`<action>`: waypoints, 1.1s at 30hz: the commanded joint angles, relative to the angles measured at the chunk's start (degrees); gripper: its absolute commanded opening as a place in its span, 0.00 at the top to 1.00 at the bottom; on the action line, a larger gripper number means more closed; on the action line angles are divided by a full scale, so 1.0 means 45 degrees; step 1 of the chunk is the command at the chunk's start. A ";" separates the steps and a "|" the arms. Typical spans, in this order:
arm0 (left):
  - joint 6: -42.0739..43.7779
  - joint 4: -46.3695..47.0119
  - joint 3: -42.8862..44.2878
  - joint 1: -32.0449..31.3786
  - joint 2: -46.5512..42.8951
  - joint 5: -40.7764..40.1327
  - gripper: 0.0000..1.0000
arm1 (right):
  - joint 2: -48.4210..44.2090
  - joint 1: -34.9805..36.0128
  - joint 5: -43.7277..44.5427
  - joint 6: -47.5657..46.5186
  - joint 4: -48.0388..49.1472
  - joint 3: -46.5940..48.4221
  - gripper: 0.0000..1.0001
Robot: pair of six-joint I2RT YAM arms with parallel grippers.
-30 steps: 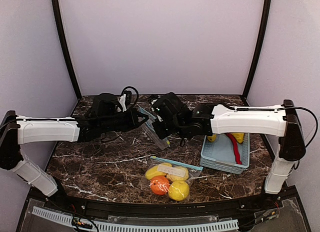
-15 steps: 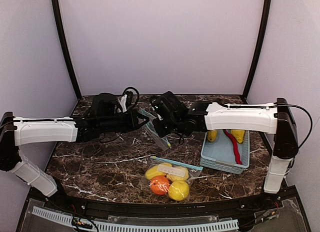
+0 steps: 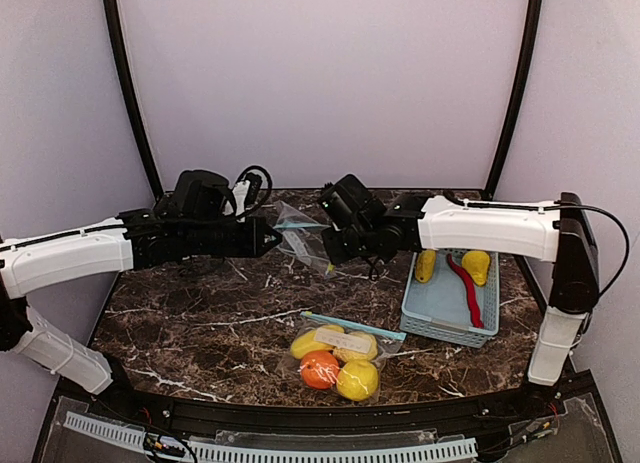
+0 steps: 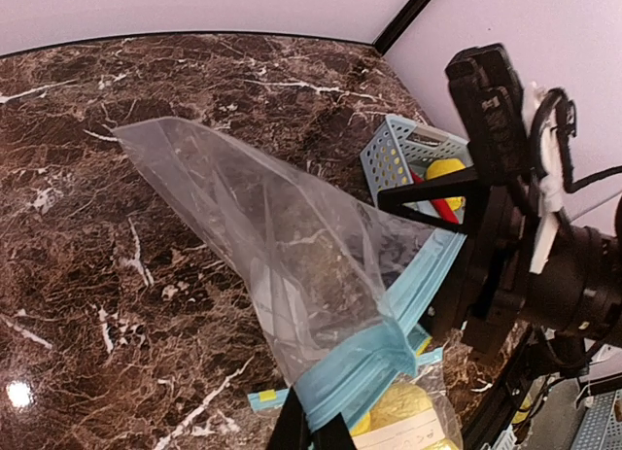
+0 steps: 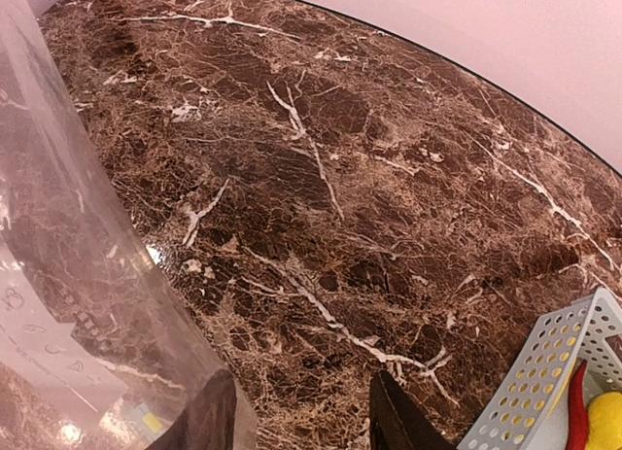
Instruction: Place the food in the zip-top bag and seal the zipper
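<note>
— Left gripper (image 4: 311, 432) clamped on the blue zipper (image 4: 389, 345) of an empty zip-top bag (image 4: 262, 246), above the counter (image 3: 200, 313); right gripper (image 5: 301, 421) beside it, fingers parted, gripping nothing.
— And the food?
— Bagged fruit (image 3: 335, 361) lies near the front; chili (image 3: 463, 280) in basket (image 3: 440, 321).

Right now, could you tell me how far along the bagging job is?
Done: one bag on the table holds yellow pieces and the orange; its seal is unclear. In hand: the left gripper pinches the zipper edge of a second, empty bag; the right gripper is open beside it. Left: two yellow items and the chili in the basket, then sealing.
</note>
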 commanded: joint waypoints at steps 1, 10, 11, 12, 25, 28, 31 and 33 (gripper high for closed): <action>0.0804 -0.1980 0.0264 0.0081 -0.0388 -0.1315 0.99 | -0.0450 -0.0276 0.0338 0.0365 -0.1012 -0.0278 0.54; -0.0141 -0.0170 -0.0081 0.0081 0.0236 0.0458 0.99 | -0.0952 -0.0259 -0.3695 -0.0895 0.0499 -0.0469 0.32; -0.0236 -0.0042 -0.0027 0.0081 0.0291 0.0442 0.99 | -0.1173 -0.0260 -0.4361 -0.1088 0.0827 -0.0637 0.29; -0.0255 -0.0015 0.0018 0.0081 0.0391 0.0342 0.99 | -0.1444 -0.0255 -0.5129 -0.1183 0.1083 -0.0877 0.26; -0.0493 -0.0338 0.0558 0.1270 0.1133 0.0678 0.99 | -0.5009 -0.1020 -0.7731 -0.0804 0.1123 -0.2477 0.08; -0.0492 -0.0518 0.0692 0.1521 0.1160 0.0793 0.99 | -0.5413 -0.2263 -0.7322 -0.0155 0.0617 -0.2923 0.09; -0.0438 -0.0817 0.0844 0.1637 0.1264 0.0853 0.99 | -0.5606 -0.3877 -0.7230 0.0479 0.0203 -0.3485 0.11; -0.0431 -0.0932 0.0900 0.1691 0.1330 0.0911 0.99 | -0.5546 -0.4957 -0.7207 0.0738 0.0015 -0.3895 0.12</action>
